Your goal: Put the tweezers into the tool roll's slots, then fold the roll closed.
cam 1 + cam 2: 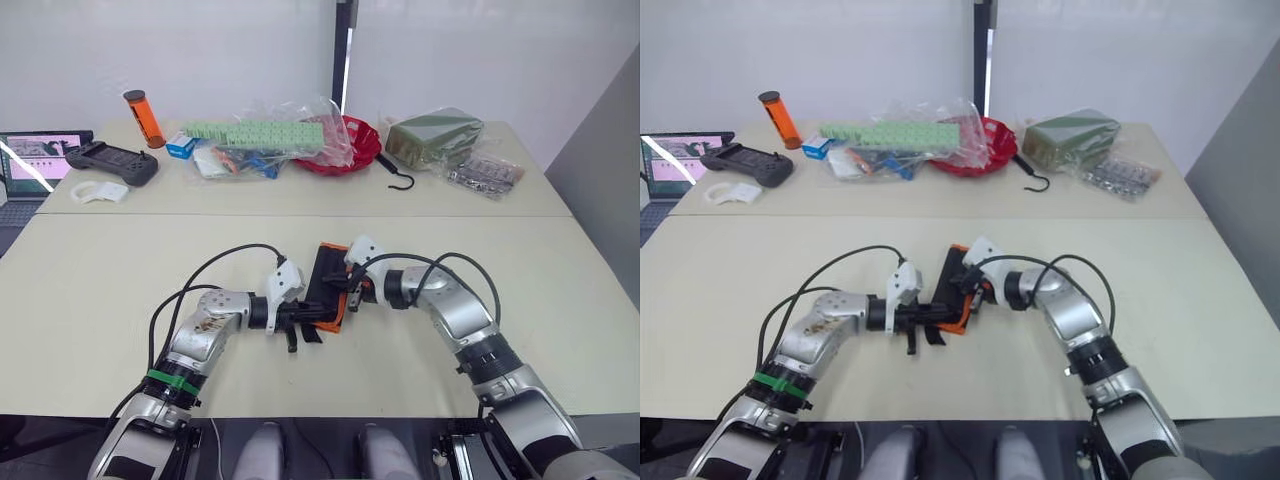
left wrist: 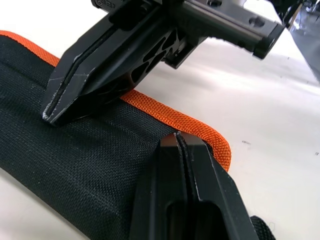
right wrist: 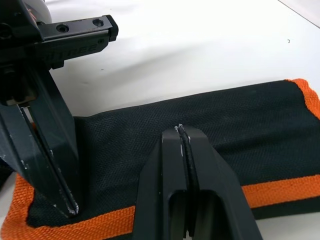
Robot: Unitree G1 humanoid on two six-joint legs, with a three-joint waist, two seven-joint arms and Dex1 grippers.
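The black fabric tool roll with orange trim (image 1: 328, 285) lies folded on the cream table (image 1: 120, 290); its contents are hidden. Left gripper (image 2: 182, 145) and right gripper (image 3: 182, 132) both press on it with fingers together, apparently gripping nothing.

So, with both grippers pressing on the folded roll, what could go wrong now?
Both grippers, left and right, are shut with only their tips on the tool roll. The fabric may spring back open once they lift. The tips may also slide and drag the roll along the table.
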